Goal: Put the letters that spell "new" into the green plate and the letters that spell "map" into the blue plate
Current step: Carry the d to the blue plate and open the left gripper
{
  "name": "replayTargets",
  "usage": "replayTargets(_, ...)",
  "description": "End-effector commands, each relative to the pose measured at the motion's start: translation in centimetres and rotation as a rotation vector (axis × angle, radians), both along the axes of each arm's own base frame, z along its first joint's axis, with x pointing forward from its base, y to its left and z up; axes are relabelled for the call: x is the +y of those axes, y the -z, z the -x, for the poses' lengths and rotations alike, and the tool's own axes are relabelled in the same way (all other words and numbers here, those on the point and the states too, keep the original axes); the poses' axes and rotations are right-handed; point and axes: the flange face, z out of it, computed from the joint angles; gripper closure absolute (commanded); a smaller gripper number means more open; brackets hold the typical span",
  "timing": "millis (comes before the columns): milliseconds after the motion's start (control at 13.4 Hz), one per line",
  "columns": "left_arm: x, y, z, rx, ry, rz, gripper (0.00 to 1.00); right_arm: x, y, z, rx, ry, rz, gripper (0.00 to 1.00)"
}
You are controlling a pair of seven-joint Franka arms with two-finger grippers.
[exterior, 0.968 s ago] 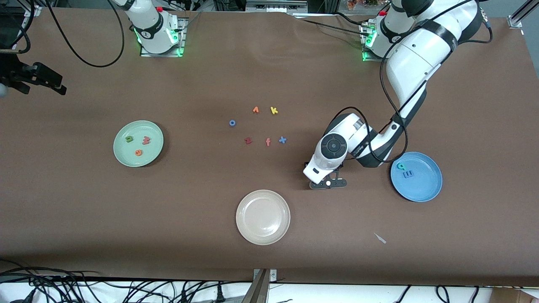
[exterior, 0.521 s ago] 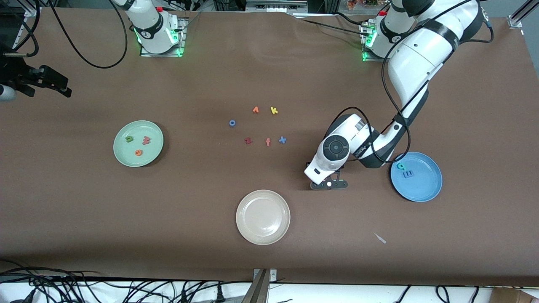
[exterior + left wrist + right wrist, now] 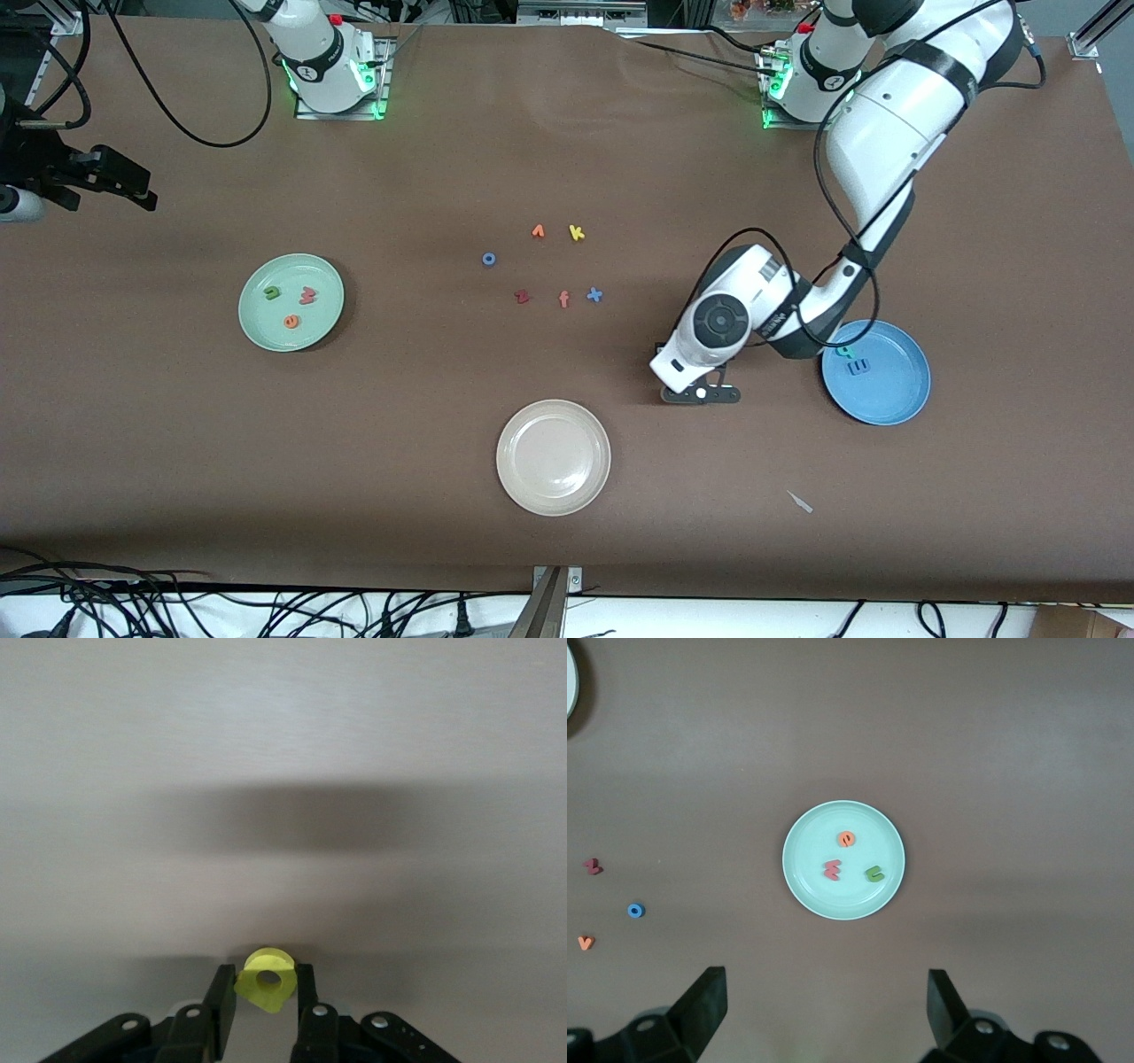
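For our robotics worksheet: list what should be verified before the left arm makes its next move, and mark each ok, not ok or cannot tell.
1. Left end effector shut on the small yellow foam letter p: ok.
2. Round sky-blue plate has bare room: ok.
3. Blue m in it: ok.
4. Teal a in it: cannot tell, arm covers it.
5. Pale mint-green plate holds n, e, w: ok.
6. Right end effector open, waiting above that plate: ok.

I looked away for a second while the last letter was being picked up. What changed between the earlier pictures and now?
The left gripper closed on the yellow p and shifted slightly toward the blue plate. The right gripper moved a little, fingers open. The green plate, its three letters and the loose letters stayed put.
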Motion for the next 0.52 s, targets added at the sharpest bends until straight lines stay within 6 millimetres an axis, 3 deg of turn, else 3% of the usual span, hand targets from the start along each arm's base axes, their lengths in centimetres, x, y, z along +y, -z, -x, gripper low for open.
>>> replayTargets(0,6.0,-5.5,-1.6,0.065,0.091,0.042,0.88,-0.4,-0.8,-0.2,0.004,-0.004,0.008,0.0)
replayTargets(149,11.4,-6.4,-2.4,0.1,0.168,0.051,0.89,-0.2,-1.0,-0.2,0.0,-0.001,0.01,0.0)
replayTargets(447,21.7,-6.3,-3.1,0.129,0.272,0.079,0.87,-0.6,-1.0,-0.3,-0.006,0.001,0.013,0.0)
